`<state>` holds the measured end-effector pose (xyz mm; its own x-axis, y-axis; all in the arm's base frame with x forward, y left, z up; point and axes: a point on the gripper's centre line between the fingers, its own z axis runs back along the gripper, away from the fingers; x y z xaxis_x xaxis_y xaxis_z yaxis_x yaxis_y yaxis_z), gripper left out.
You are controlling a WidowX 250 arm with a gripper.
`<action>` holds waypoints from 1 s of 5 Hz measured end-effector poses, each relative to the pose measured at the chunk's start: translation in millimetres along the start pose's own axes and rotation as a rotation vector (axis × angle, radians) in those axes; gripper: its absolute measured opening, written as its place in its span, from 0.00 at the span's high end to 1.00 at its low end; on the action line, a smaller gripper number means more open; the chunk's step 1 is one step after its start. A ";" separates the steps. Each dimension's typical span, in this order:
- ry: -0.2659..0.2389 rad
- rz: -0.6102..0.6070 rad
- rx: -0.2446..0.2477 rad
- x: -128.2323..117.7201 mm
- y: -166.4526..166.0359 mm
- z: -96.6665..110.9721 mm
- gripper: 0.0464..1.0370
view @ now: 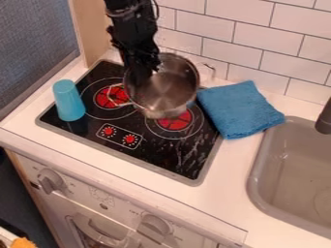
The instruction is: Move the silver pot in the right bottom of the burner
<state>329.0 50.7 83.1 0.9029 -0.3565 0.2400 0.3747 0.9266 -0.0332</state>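
The end effector (147, 73) is at the left rim of the silver pot (169, 91); we cannot tell its grip state. We note the pot's body lies rightward, over the stove (176, 163), handles running near-left to far-right. We judge a near-right shift due.
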 end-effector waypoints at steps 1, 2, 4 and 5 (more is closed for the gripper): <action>0.002 -0.071 -0.014 -9.4 -28.2 4.1 0.97; 0.018 -0.139 -0.031 -16.7 -57.3 -3.6 0.97; 0.048 -0.217 -0.026 -22.4 -84.7 -18.4 0.97; 0.077 -0.223 -0.018 -22.0 -88.6 -37.1 0.97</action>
<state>283.8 -28.0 44.7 0.8106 -0.5607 0.1686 0.5696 0.8219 -0.0053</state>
